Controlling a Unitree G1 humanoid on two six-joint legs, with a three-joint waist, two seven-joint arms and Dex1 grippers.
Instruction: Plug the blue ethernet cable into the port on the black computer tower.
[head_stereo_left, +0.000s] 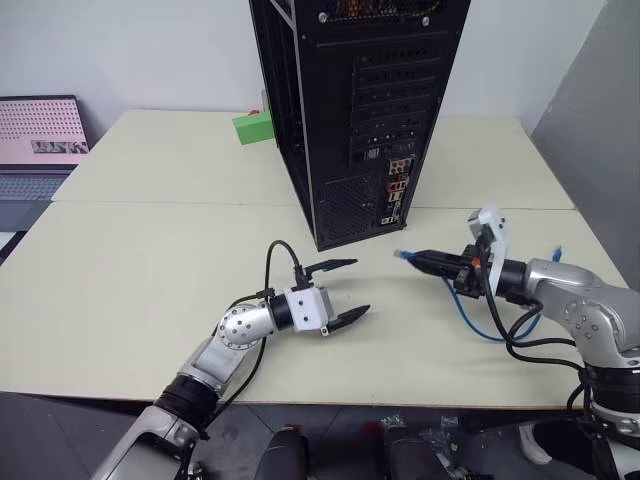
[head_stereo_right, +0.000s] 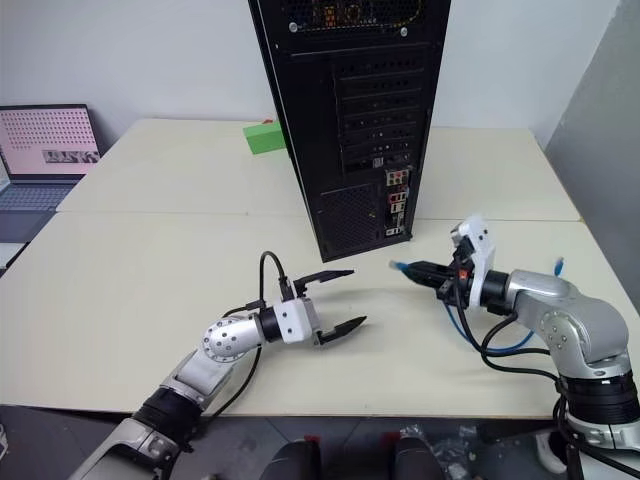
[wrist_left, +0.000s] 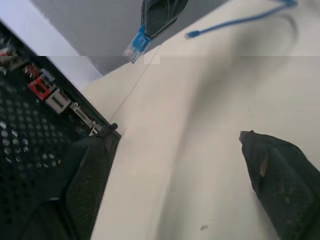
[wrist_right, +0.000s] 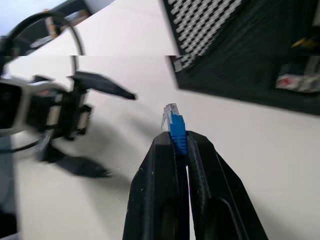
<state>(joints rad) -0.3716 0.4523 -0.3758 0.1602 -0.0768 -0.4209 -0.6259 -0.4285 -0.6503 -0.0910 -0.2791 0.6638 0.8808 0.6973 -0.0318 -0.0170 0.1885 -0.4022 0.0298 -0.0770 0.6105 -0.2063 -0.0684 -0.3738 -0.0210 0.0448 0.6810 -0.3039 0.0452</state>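
Beige worktop (head_stereo_left: 150, 250) carries the tower (head_stereo_left: 350, 110); right end effector (head_stereo_left: 425, 259) pinches the cable (head_stereo_left: 470, 315) plug just short of the port (head_stereo_left: 397, 187), still unplugged; left end effector (head_stereo_left: 343, 291) gapes empty

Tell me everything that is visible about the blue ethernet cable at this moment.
The blue ethernet cable is a thin, bright blue cord. One end, with a small clear plug on a blue boot, sticks out between the shut fingers of the right gripper, pointing toward the rear of the black computer tower but not yet reaching it. Behind the gripper the cord hangs down and loops on the table. Its other plug lies on the table farther right.
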